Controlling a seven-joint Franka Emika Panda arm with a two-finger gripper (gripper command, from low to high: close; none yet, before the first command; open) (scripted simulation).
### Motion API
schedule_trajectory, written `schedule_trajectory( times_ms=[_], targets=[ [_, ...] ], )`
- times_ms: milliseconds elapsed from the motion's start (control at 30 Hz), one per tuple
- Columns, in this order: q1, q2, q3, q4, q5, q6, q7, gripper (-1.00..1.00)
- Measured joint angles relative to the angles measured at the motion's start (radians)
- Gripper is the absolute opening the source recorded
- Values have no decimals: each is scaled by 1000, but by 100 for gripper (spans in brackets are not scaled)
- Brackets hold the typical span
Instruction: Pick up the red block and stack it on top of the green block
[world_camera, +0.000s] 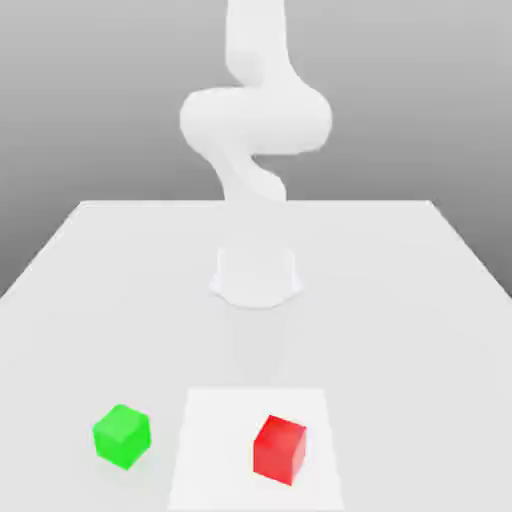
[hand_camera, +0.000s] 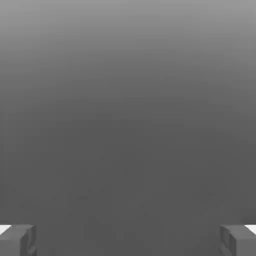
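Observation:
The red block (world_camera: 279, 449) rests on the white table (world_camera: 420, 300) near the front edge, a little toward the exterior view's right. About a hand's width off, toward the exterior view's left, sits the green block (world_camera: 122, 436), apart from the red one. In the hand view my gripper (hand_camera: 128, 241) is open, its two grey fingertips (hand_camera: 17, 240) far apart with nothing between them, facing a plain grey background. The white arm (world_camera: 255, 115) rises from its base behind the blocks and bends upward.
The arm's round base (world_camera: 256, 275) stands at the table's middle. A brighter white rectangular patch (world_camera: 215, 450) lies on the table under the red block. The table's edges run along the exterior view's left, right and back.

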Motion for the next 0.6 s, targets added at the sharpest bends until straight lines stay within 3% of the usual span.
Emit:
schedule_trajectory(
  times_ms=[600],
  targets=[
    [-83, 660, 118, -217, -76, 304, 397, 0]
  ],
)
